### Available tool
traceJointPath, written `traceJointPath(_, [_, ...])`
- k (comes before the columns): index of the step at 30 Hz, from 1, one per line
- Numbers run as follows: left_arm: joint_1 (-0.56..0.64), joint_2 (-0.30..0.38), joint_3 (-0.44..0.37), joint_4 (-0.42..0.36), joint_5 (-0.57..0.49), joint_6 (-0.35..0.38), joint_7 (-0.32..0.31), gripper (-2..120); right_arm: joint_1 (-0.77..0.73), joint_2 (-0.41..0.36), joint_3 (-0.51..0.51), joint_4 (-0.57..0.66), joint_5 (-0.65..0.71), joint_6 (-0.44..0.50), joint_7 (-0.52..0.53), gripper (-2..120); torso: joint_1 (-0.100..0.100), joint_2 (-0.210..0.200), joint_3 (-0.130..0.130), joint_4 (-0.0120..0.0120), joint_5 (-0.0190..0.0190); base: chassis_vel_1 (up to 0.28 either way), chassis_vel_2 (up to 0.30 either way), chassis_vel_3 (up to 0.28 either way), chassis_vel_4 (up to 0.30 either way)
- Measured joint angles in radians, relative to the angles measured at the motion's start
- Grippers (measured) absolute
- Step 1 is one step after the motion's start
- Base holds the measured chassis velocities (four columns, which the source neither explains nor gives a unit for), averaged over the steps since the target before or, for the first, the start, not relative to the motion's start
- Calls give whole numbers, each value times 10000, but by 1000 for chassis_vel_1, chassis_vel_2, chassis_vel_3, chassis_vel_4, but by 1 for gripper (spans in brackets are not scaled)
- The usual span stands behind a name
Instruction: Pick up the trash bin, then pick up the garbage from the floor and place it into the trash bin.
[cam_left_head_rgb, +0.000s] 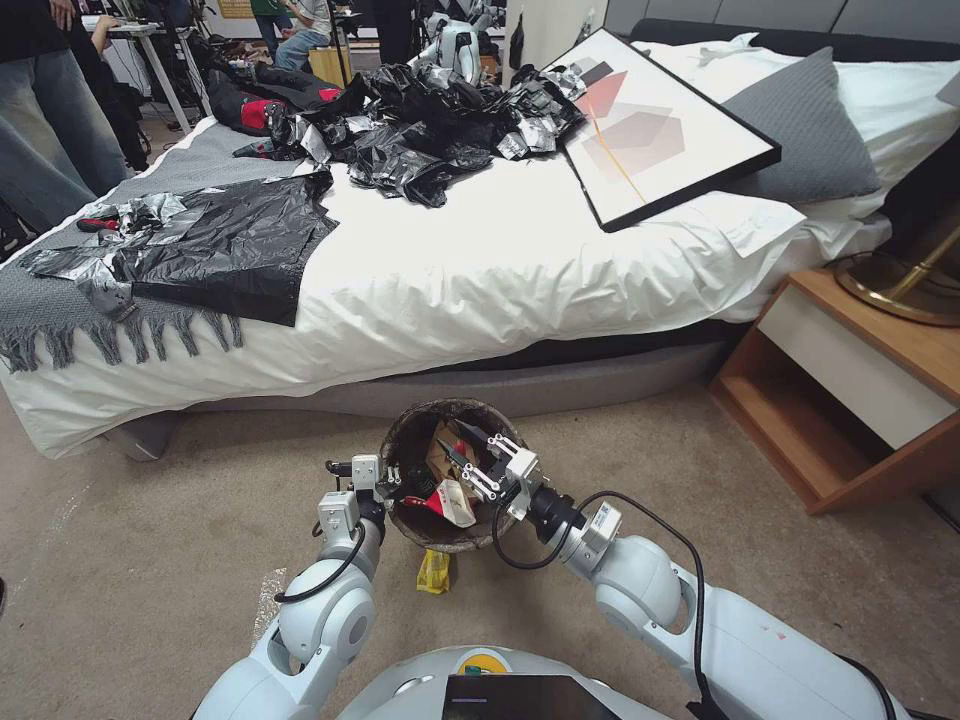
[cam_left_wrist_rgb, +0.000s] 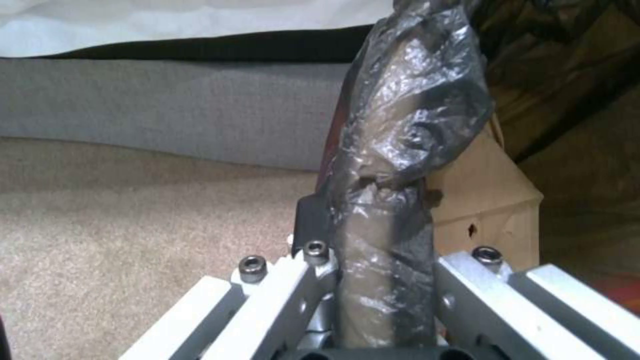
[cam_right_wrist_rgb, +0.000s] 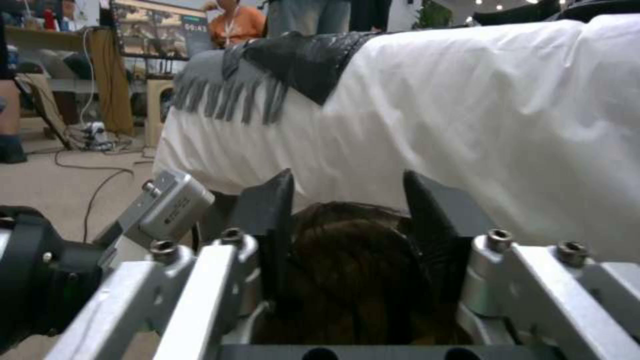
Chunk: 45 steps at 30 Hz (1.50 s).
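Note:
The trash bin (cam_left_head_rgb: 440, 425), lined with a dark bag, is just in front of me above the carpet. My left gripper (cam_left_head_rgb: 388, 490) is shut on its near-left rim, and the bag-covered rim (cam_left_wrist_rgb: 380, 250) runs between the left fingers. Inside the bin lie a brown paper bag (cam_left_wrist_rgb: 493, 205) and a red-and-white wrapper (cam_left_head_rgb: 440, 503). My right gripper (cam_left_head_rgb: 462, 446) hovers over the bin's mouth, open, its black fingers (cam_right_wrist_rgb: 277, 225) apart with the dark liner (cam_right_wrist_rgb: 353, 260) beyond them and nothing held. A yellow wrapper (cam_left_head_rgb: 433, 570) lies on the carpet under the bin's near edge.
The bed (cam_left_head_rgb: 480, 270) stands close behind the bin, carrying black plastic sheets (cam_left_head_rgb: 240, 240) and a framed picture (cam_left_head_rgb: 650, 130). A wooden nightstand (cam_left_head_rgb: 850, 390) is at the right. Open carpet (cam_left_head_rgb: 150, 540) spreads to the left and right of me.

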Motion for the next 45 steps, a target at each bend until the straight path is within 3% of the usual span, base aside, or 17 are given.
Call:
traceJointPath(4, [-40,26,1,6,-38,0,-13,3,-17,50,-24,56,-21,-45,45,65,0,0,0,0,0,0,0,0,0])
traceJointPath(14, [-72,14,-1,46,-65,0,-26,3,-72,104,195,455,11,-72,201,98,0,0,0,1,1,0,0,0,0])
traceJointPath(21, [-63,6,-37,50,-58,-18,-24,3,-415,151,1199,1242,315,-185,946,100,0,0,0,0,0,0,0,0,0])
traceJointPath(34, [286,-64,-412,-189,97,-131,13,3,-1293,699,4713,1810,440,-1560,3648,100,0,0,0,2,1,0,0,0,0])
traceJointPath(40, [488,-124,-678,-365,176,-187,35,3,-1725,902,5329,1450,26,-2007,4134,100,0,0,-1,3,0,0,0,0,0])
traceJointPath(45, [551,-75,-871,-457,196,-252,45,3,-2339,1261,5632,767,-616,-1847,4189,100,0,0,0,0,1,0,0,0,0])
